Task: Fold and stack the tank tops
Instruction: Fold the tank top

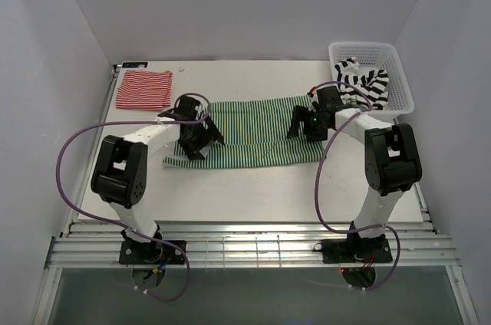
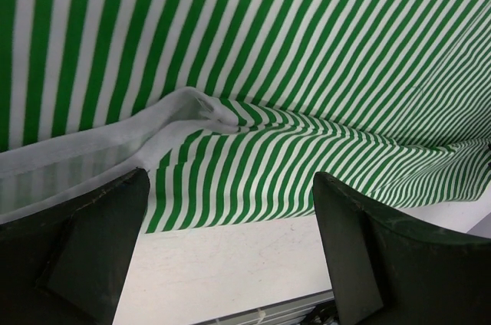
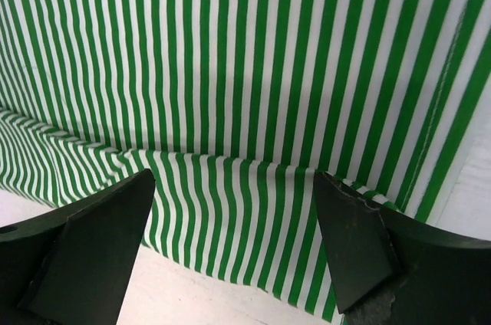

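Observation:
The green-and-white tank top [image 1: 253, 135] lies spread across the middle of the table, its near part folded over. My left gripper [image 1: 201, 139] is open over its left end; the left wrist view shows the cloth [image 2: 307, 72] with a white hem fold and bare table between the jaws [image 2: 230, 241]. My right gripper [image 1: 303, 127] is open over its right end, with the cloth's near edge [image 3: 230, 110] between the jaws [image 3: 234, 241]. The red-and-white tank top [image 1: 144, 89] lies folded at the back left. The black-and-white tank top [image 1: 360, 80] is bunched in the basket.
The white lattice basket [image 1: 399, 87] stands at the back right corner. The table's near edge has metal rails [image 1: 245, 248]. White walls enclose the table on three sides.

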### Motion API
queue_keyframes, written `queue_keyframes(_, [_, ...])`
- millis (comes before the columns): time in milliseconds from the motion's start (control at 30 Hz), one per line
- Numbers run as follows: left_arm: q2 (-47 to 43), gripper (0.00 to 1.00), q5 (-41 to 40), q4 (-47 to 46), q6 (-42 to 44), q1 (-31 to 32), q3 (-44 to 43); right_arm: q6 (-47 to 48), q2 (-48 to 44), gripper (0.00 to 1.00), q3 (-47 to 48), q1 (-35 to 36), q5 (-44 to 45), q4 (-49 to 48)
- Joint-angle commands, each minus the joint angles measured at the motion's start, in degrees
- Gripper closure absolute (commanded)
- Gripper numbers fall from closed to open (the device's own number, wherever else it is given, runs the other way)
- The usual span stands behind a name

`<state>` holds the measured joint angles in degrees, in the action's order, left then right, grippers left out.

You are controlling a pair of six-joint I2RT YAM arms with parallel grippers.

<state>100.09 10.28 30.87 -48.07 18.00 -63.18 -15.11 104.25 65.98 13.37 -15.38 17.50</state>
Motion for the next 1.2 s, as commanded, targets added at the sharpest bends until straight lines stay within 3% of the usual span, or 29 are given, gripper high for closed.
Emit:
queue_keyframes(0, [-0.34, 0.02, -1.76, -0.81, 0.17, -0.95, 0.16, -1.32, 1.66, 0.1, 3.54, -0.01, 3.77, -0.89])
queue_keyframes(167, [-1.83, 0.02, -2.9, -0.03, 0.79, -2.7, 0.34, -0.54, 0.26, 0.1, 3.64, -0.01, 3.78, 0.78])
queue_keyframes(433, [-7.8, 0.02, -7.99, 2.09, 1.49, -5.08, 2.17, 2.37, -12.48, 0.1, 0.39, -0.01, 4.39, 3.06])
queue_keyframes(700, [-13.26, 0.02, -13.36, 2.61, 1.14, -6.31, 6.57, 2.28, -21.97, 0.1, -10.33, 0.17, -0.52, 2.28])
queue_keyframes(1167, [-9.75, 0.02, -15.12, -0.2, 1.67, -10.97, 12.55, 1.58, -12.67, 0.1, -12.18, 0.26, 1.93, -0.01])
